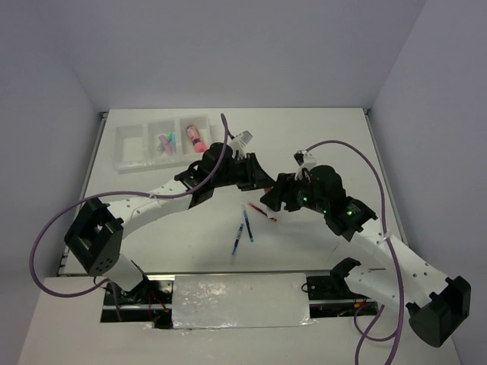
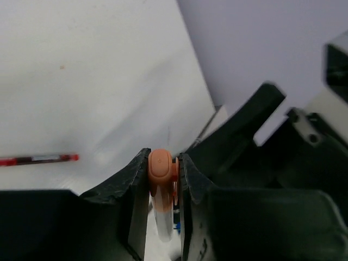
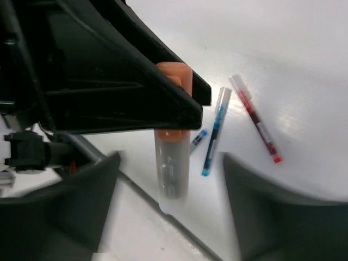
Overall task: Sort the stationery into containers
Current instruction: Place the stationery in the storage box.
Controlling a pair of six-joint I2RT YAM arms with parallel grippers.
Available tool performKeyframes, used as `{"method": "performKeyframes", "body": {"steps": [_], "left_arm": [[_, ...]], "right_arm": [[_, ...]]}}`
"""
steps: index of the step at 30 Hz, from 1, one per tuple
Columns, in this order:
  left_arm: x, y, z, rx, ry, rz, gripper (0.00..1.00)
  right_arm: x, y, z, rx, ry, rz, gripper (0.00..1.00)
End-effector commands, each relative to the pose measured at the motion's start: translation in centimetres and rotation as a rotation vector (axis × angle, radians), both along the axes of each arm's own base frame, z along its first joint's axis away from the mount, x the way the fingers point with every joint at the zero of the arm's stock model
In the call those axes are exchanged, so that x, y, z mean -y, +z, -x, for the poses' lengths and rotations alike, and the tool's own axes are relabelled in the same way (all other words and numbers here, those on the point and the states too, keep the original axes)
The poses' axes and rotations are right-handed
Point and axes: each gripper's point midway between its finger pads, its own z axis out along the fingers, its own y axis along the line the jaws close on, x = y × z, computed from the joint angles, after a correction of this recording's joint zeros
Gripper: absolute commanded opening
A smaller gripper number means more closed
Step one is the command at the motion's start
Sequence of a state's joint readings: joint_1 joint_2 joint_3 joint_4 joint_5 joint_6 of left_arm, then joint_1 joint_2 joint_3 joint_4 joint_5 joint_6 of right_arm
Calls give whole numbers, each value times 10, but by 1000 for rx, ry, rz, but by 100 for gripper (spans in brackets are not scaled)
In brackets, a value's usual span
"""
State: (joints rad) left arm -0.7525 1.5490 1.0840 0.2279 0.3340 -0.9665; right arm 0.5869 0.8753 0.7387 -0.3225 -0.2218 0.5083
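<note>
My left gripper (image 2: 163, 161) was clamped on the orange-capped highlighter (image 2: 161, 201), up off the worktop (image 1: 319, 144). My right gripper (image 3: 171, 187) sat open around its barrel. The bins (image 1: 131, 156) had the pink tube (image 1: 194, 137) and a couple of highlighters (image 1: 165, 142), so this one plus the blue pens (image 1: 249, 228) and red pen (image 1: 262, 214) were left.

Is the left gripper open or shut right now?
Shut on the orange-capped highlighter: in the left wrist view, the left gripper presses against both sides of its cap.
</note>
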Motion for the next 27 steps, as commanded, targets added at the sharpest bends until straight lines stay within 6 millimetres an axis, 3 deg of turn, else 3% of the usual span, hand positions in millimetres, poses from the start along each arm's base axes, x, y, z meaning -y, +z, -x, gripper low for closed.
{"method": "performKeyframes", "body": {"steps": [1,2,3,4,5,6,7,8,9,10,11,12,13,14,15,16,17,18,19,22,26,27], "left_arm": [[-22,1,-28,46,100,-109,0],[-36,7,-45,93,157,-170,0],[-78,-5,-75,100,310,-326,0],[-105,-22,-88,60,400,-410,0],[-130,-15,-108,101,467,-486,0],[-163,-20,-126,93,575,-578,0],[-209,-43,-143,9,650,-673,0],[-230,-34,-160,13,696,-691,0],[-269,-37,-176,-26,785,-722,1],[-283,-55,-184,-80,795,-768,1],[-304,-36,-204,-55,846,-768,4],[-320,-52,-215,-87,878,-833,5],[-331,-31,-228,-65,900,-854,6],[-341,-27,-237,-65,920,-876,10],[-358,-45,-248,-107,933,-924,13],[-368,-22,-262,-64,967,-923,16],[-375,-22,-265,-74,970,-942,19],[-387,-35,-272,-98,978,-968,25],[-393,-26,-279,-72,988,-967,27],[-406,-35,-292,-67,990,-952,39],[-416,-55,-300,-92,981,-931,65],[-416,-57,-300,-93,979,-928,76]], "right_arm": [[1,38,-11,97,-46,-38,95],[19,39,-22,119,-157,-5,100],[31,31,-21,104,-201,40,100],[41,30,-24,110,-249,61,100],[54,30,-24,132,-290,97,100],[59,30,-23,143,-300,113,100],[63,27,-21,146,-303,129,100],[66,25,-20,154,-301,150,100],[67,22,-19,154,-299,163,100],[68,17,-19,146,-295,178,100],[67,12,-18,137,-279,194,100],[66,6,-18,125,-270,204,100],[64,3,-18,122,-254,215,100],[63,-1,-17,113,-241,222,100],[61,-6,-18,102,-229,233,100],[61,-10,-16,96,-216,241,100],[60,-12,-17,95,-212,243,100],[59,-13,-16,98,-205,245,100],[60,-17,-16,95,-199,254,100],[56,-16,-17,96,-185,250,100],[53,-10,-17,104,-166,247,100],[53,-7,-18,110,-167,245,100]]}}
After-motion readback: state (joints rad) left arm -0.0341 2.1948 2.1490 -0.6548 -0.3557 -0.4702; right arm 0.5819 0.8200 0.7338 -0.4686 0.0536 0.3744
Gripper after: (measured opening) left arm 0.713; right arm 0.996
